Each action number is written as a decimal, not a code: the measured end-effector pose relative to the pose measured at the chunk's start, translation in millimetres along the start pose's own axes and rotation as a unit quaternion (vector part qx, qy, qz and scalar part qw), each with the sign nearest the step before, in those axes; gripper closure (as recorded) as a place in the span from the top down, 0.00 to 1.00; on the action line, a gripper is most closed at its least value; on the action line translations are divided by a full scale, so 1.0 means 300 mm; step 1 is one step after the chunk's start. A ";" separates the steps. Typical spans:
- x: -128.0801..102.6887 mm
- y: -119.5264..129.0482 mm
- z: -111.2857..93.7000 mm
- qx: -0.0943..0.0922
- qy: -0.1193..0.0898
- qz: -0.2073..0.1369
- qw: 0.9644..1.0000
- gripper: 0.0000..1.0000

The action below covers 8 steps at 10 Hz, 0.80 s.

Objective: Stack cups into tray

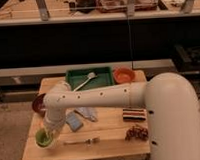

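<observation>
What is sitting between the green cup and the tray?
The gripper is at the cup, table's front left. Toward the tray at the back, the robot's own arm visibly crosses, and a blue-grey sponge and a cloth lie in between; a spoon lies inside the tray.

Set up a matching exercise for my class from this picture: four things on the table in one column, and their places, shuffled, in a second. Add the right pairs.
Things
1. tray
2. orange bowl
3. cup
4. maroon bowl

Places
A. front left corner of the table, right at the end effector
B. left edge, partly behind the arm
C. back middle, with a white utensil in it
D. back, just right of the tray

Pairs: 1-C, 2-D, 3-A, 4-B
</observation>
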 end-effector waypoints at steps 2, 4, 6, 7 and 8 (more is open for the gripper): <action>-0.039 0.009 -0.033 0.006 0.006 -0.006 1.000 0.00; -0.063 0.052 -0.065 0.006 0.015 0.008 1.000 0.00; -0.067 0.129 -0.095 -0.005 0.029 0.045 0.999 0.00; -0.063 0.145 -0.106 -0.001 0.036 0.059 0.998 0.00; -0.060 0.183 -0.142 0.012 0.052 0.079 0.995 0.00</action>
